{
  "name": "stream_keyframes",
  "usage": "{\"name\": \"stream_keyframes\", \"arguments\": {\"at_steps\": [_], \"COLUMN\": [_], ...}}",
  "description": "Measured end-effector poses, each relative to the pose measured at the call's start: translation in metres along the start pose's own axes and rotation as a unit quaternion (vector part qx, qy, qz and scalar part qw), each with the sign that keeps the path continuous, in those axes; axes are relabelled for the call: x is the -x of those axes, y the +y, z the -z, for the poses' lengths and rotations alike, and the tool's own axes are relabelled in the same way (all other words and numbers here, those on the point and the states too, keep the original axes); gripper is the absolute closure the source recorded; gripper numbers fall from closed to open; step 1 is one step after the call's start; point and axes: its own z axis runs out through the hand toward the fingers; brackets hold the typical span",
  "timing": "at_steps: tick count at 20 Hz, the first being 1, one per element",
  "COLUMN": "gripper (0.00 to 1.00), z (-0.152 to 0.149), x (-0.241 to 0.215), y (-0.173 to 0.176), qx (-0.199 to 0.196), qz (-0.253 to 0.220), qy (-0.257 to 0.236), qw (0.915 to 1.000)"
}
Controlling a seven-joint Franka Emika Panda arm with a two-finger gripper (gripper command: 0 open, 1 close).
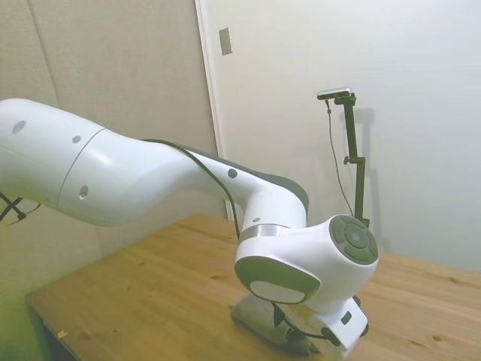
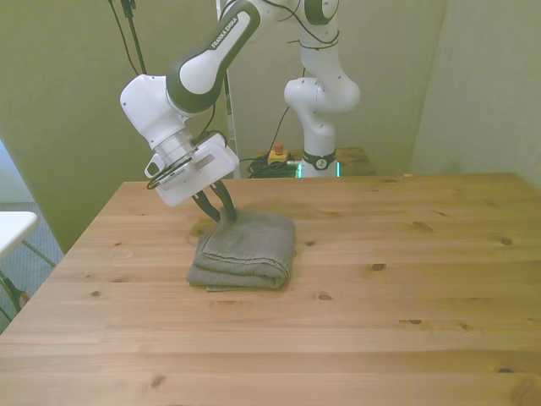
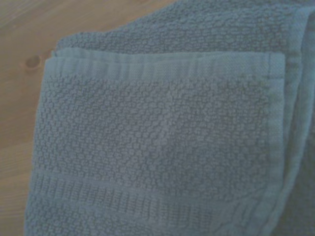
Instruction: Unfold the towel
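Observation:
The grey-olive terry towel lies folded in thick layers on the wooden table, left of its middle in the front view. My gripper reaches down at a slant to the towel's far corner on the front view's left, and its two dark fingers stand a little apart, tips at the cloth. The towel rests flat and is not lifted. The wrist view is filled by the towel's top layer, its hemmed edges and one corner showing. In the side view my arm hides most of the towel.
Bare wood shows beside the towel's corner in the wrist view. A white surface stands off the table's edge on the front view's left. Walls close in behind the table.

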Motion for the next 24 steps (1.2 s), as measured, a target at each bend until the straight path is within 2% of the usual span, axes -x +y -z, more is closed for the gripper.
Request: {"name": "stream_keyframes", "arguments": {"at_steps": [6,11,19,24], "gripper": [1.0,1.0,1.0,1.0], "z": [0.005,0.02,0.02,0.0], "x": [0.0,0.01,0.047,0.077], "y": [0.001,-0.021,-0.116,-0.179], "qx": [-0.003,-0.011,-0.019,-0.015], "qz": [-0.001,0.02,0.072,0.103], "qy": [0.004,0.014,0.019,0.012], "qw": [1.0,0.9996,0.997,0.9945]}}
